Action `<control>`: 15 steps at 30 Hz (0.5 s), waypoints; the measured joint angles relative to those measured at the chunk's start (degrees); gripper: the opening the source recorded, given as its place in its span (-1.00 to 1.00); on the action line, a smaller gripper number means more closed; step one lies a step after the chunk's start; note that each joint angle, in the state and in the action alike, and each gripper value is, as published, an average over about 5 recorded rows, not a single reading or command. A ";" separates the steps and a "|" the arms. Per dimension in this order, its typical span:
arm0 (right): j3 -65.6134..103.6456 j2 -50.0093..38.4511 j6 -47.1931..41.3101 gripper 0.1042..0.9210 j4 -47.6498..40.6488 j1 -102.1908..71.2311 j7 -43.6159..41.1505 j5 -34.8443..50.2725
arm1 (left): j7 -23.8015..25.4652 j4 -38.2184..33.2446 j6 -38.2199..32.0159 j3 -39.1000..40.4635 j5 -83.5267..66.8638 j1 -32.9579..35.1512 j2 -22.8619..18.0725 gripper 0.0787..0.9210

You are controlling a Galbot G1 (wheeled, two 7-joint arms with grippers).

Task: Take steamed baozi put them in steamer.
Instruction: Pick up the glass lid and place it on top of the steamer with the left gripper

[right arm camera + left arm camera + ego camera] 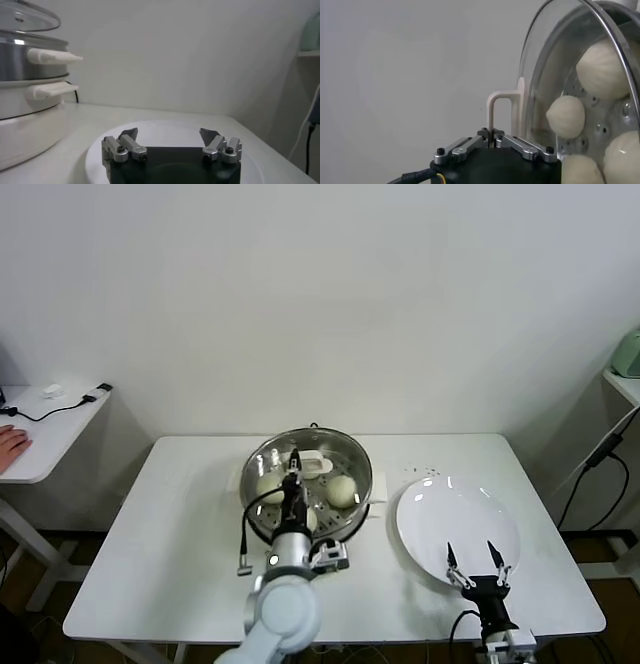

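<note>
- Your left gripper (293, 476) sits over the steamer (262, 466) at the middle of the white table (170, 514); its fingers are pressed together on the white handle (498, 110) of the glass lid (542, 65), pinching the thin upright bar between the tips.
- In the left wrist view you look through that lid at the steamed baozi (566, 116); four cream-white buns show behind the glass, resting on the perforated tray (600, 131), close together but each with its own outline.
- From the head view you can make out one bun (342, 490) on the side of the pot nearer the plate and another (270, 487) on the far side of the gripper; a third shows partly beside the arm, and the rest are hidden behind it.
- The lid is held up above the pot, clear of its rim.
- Your right gripper (477, 562) hangs over the near edge of the white plate (440, 509), which lies just beside the steamer toward your right; its fingers (128, 135) are spread wide apart and grip nothing.
- The right wrist view shows you the plate (165, 129) bare beneath the spread fingers; the steamer's white side handles (52, 56) and base (25, 125) stand at the edge of that view.
- A side table (45, 434) stands off to your left with a black cable (60, 409) on it; a hand (10, 446) rests at its edge.
</note>
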 measured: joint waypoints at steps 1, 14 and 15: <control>-0.01 0.07 0.14 0.76 -0.04 0.02 0.05 -0.02 | -0.13 0.51 0.08 0.18 0.10 -0.29 -0.27 -0.87; 0.11 0.68 1.78 0.76 0.26 -0.18 0.52 -0.27 | -1.12 4.49 -0.34 0.11 1.97 -1.41 -0.85 -0.87; 0.15 0.68 1.84 0.76 0.25 -0.22 0.52 -0.31 | -1.18 4.64 -0.41 0.05 2.04 -1.41 -0.77 -0.87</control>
